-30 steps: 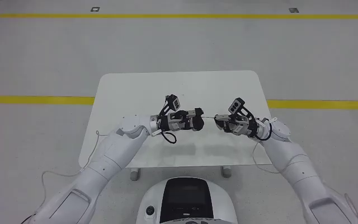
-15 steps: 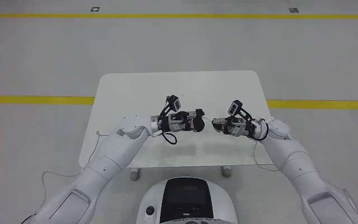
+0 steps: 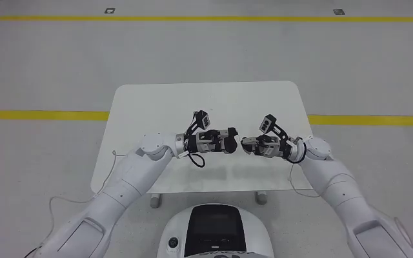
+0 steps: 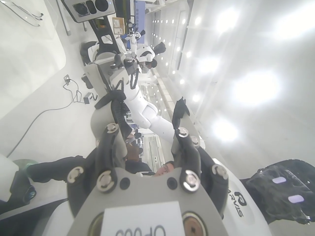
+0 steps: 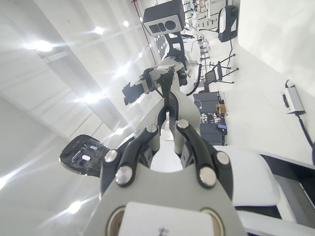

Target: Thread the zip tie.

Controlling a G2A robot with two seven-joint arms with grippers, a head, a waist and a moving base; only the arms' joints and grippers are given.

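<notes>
Over the near-centre of the white rounded table, the right gripper, clenched on the thin pale plastic zip tie, meets the left gripper, splayed open; threading seems mid-handover; next, the left likely must close on the free end.

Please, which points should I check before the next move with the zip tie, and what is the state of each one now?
1. Right gripper closed: ok, its fingers meet.
2. Left gripper holding something: not ok, its fingers stand wide apart.
3. Thin zip tie inside right gripper: cannot tell.
4. Grippers facing, almost touching, above the white rounded table: ok.
5. Zip tie tip aligned with its head: cannot tell.
</notes>
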